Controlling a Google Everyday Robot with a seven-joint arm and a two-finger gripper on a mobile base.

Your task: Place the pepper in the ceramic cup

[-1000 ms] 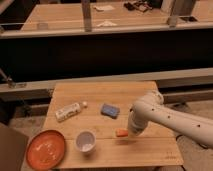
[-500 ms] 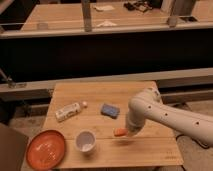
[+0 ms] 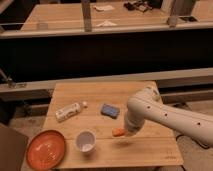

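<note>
The pepper point(image 3: 118, 132), a small slim orange piece, sticks out to the left from the tip of my gripper point(image 3: 126, 131), which is shut on it well above the wooden table point(image 3: 150, 150). The white arm reaches in from the right. The ceramic cup point(image 3: 85, 141), small, white and upright, stands on the table to the left of the pepper and slightly nearer the front, about a cup's width away. Its inside looks empty.
A round orange plate point(image 3: 46, 149) lies at the table's front left corner. A white bottle point(image 3: 68, 111) lies on its side at the left. A blue block point(image 3: 109, 110) sits just behind the gripper. A railing and other tables stand beyond.
The arm has shifted slightly to the left, carrying the pepper a little closer to the cup. The cup, plate, bottle and blue block have stayed put.
</note>
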